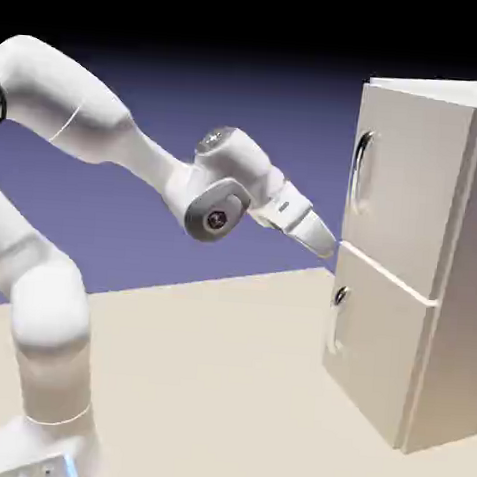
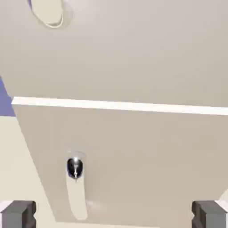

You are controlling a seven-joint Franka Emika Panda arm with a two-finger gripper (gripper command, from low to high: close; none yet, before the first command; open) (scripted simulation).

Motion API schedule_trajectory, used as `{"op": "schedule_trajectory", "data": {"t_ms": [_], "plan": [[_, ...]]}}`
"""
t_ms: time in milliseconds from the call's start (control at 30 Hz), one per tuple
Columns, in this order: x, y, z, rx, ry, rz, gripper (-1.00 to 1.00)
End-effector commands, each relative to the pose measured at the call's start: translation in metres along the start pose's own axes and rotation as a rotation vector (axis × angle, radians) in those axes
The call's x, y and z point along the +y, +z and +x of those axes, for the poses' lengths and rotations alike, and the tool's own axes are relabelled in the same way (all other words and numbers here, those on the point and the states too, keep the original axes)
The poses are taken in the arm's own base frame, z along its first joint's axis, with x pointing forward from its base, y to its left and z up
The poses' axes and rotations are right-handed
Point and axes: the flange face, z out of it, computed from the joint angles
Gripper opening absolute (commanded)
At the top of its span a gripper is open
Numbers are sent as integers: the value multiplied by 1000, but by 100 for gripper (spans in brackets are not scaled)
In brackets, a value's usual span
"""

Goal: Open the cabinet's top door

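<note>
The beige cabinet (image 1: 467,299) stands at the exterior view's right. Its top door (image 1: 411,199) is shut and carries a long curved silver handle (image 1: 360,171) near its left edge. My gripper (image 1: 327,245) hovers just in front of the cabinet at the height of the seam between the two doors, below that handle and touching nothing. In the hand view the top door (image 2: 133,53) fills the upper half, with the lower end of its handle (image 2: 49,12) at the top left. The gripper (image 2: 114,216) is open, and nothing lies between its grey fingertips (image 2: 18,214).
The shorter lower door (image 1: 376,342) is also shut, its small handle (image 1: 337,318) below my gripper. In the hand view that handle (image 2: 75,187) sits low and left of centre, under the pale seam (image 2: 120,106). The cabinet rests on the tan table (image 1: 212,381).
</note>
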Motion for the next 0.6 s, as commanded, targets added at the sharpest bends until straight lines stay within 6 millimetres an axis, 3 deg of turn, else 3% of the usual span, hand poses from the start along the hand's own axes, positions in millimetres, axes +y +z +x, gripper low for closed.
{"op": "schedule_trajectory", "data": {"t_ms": [0, 267, 567], "plan": [[0, -3, 4, 8, 6, 4, 0], [-2, -26, 30, 65, 51, 48, 0], [-5, -49, 46, 130, 85, 115, 0]]}}
